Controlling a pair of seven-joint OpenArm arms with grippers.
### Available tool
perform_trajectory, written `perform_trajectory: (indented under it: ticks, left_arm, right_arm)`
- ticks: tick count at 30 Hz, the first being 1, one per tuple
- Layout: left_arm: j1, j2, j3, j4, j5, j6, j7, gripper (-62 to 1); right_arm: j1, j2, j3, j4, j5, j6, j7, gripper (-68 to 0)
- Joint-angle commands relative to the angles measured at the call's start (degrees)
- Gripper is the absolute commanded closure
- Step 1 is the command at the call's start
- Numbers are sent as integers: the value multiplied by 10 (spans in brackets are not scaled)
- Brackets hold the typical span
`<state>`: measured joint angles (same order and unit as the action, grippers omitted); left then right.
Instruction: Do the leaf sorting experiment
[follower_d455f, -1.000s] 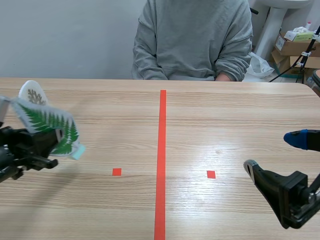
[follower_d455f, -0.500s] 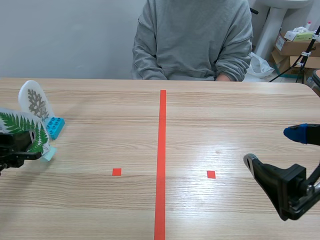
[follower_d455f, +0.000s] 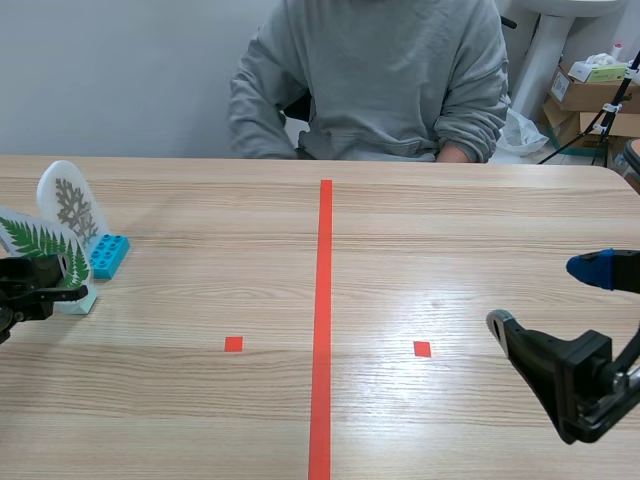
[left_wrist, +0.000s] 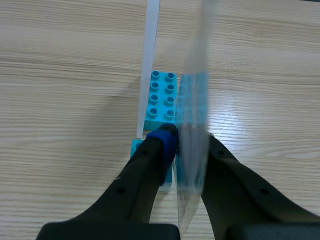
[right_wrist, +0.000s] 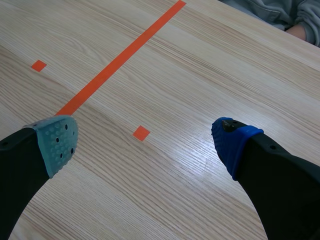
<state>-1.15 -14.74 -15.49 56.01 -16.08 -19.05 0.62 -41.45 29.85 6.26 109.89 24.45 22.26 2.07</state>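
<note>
A laminated fern-leaf card (follower_d455f: 40, 245) stands in a pale teal brick base (follower_d455f: 78, 303) at the table's far left edge, with my left gripper (follower_d455f: 40, 280) shut on it. In the left wrist view the clear card (left_wrist: 194, 115) shows edge-on between the fingers. Just ahead of it stands a second card with a grey-brown leaf (follower_d455f: 70, 200), seen edge-on as a white strip (left_wrist: 150, 50), set in a blue brick (follower_d455f: 108, 255) (left_wrist: 161, 100). My right gripper (follower_d455f: 548, 300) (right_wrist: 145, 142) hangs open over the table's right half, holding nothing.
A red tape line (follower_d455f: 323, 320) runs down the table's middle, with small red squares (follower_d455f: 233, 343) (follower_d455f: 422, 348) on either side. A person in a grey sweatshirt (follower_d455f: 380, 80) sits across the table. Boxes (follower_d455f: 590, 95) stand at the back right.
My left gripper has carried the fern card leftward and down to the table beside the grey-brown leaf card. The person has shifted an arm. The right arm has barely moved.
</note>
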Motion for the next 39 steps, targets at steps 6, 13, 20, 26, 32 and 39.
perform_trajectory:
  ticks: [6,13,20,26,32,39]
  left_arm:
    - [-6,-5,0,13,-4,1,-6,-99]
    - [-6,-5,0,13,-4,1,-6,-293]
    - [2,-5,0,13,-4,1,-10,-604]
    - [43,-16,0,13,-4,1,-33,-623]
    - [151,-64,-1,50,-4,-2,-57,-623]
    - [331,-78,-2,218,1,-33,-65,-623]
  right_arm:
    - [5,0,5,7,2,0,6,-547]
    - [5,0,5,7,2,0,6,-547]
    - [5,0,5,7,2,0,6,-547]
    - [5,0,5,7,2,0,6,-547]
    - [5,0,5,7,2,0,3,-547]
    - [5,0,5,7,2,0,2,-547]
